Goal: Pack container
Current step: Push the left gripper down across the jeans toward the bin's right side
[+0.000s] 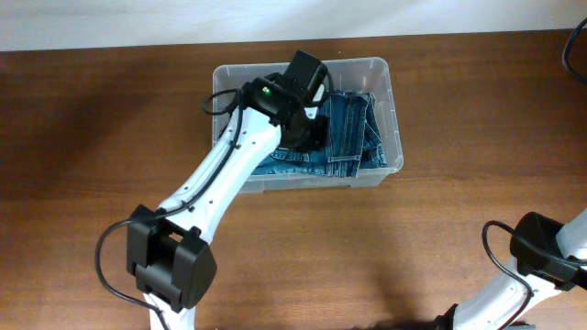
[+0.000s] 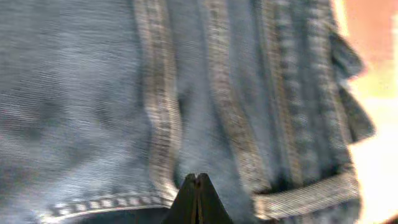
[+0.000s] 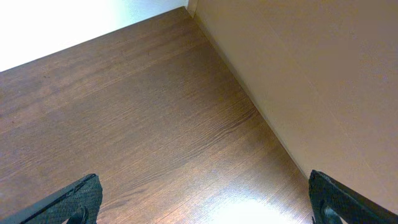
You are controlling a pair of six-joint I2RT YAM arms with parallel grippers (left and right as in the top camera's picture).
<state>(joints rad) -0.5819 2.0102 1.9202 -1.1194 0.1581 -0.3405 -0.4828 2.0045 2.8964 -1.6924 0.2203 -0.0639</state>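
- The left gripper (image 2: 197, 194) has its two dark fingers pressed flat together, with no gap showing between them.
- Its tips sit right against blue denim; the left wrist view is too close and soft to show whether any fold of cloth is caught between them.
- The denim is a pair of folded jeans (image 2: 93, 93), with pale stitched seams running up and down the cloth and a hem band crossing near the fingers.
- From overhead, the left arm (image 1: 220, 174) reaches diagonally from the near edge of the table, and its wrist hangs over the left half of the container (image 1: 359, 62).
- The container is a clear plastic bin with rounded corners and stands on the far middle part of the table (image 1: 92, 137), its long side running left to right.
- The jeans lie inside the container and fill most of its floor, bunched towards the right wall.
- The right gripper (image 3: 203, 176) has its fingers spread wide apart, one at each lower corner of the right wrist view, with nothing between them.
- Below it is bare brown wood, and a pale beige surface runs along the table's edge.
- The right arm (image 1: 541, 257) is at the near right corner of the table, well apart from the container.
- A dark cable (image 1: 578, 46) loops at the far right edge.
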